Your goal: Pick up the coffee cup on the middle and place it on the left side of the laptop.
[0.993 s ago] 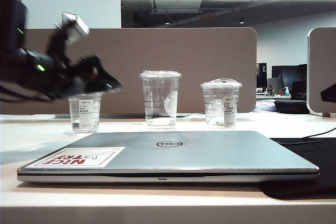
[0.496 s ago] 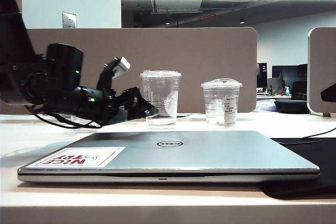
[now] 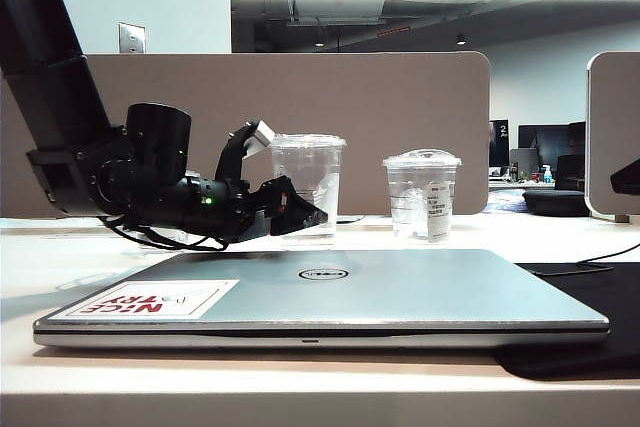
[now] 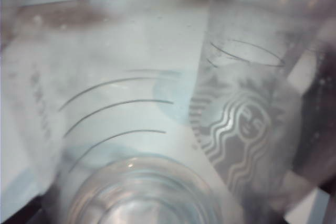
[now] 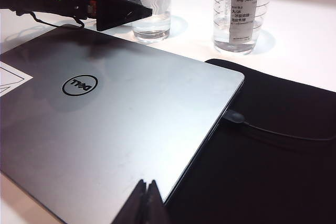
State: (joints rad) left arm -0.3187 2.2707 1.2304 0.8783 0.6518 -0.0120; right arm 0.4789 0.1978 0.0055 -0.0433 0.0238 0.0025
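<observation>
The coffee cup (image 3: 308,169), tall, clear and flat-lidded, stands on the white table behind the middle of the closed silver laptop (image 3: 400,292). My left gripper (image 3: 305,215) reaches in from the left and is open at the cup's lower half. One dark finger (image 5: 123,13) lies beside the coffee cup (image 5: 152,3). In the left wrist view the coffee cup (image 4: 231,129) fills the frame, blurred, with its white round logo facing the camera. My right gripper (image 5: 148,188) is shut and hangs over the near right edge of the laptop (image 5: 115,129), far from the cup.
A shorter domed-lid cup (image 3: 422,197) with a white label stands to the right of the coffee cup. A black mat (image 5: 273,161) lies under the laptop's right side, and a cable (image 5: 278,132) plugged into the laptop crosses it. A beige partition (image 3: 400,107) closes the back of the table.
My left arm has swung down and to the right, from in front of the left-hand cup to the middle coffee cup. Its gripper stays open. The right arm has not moved.
</observation>
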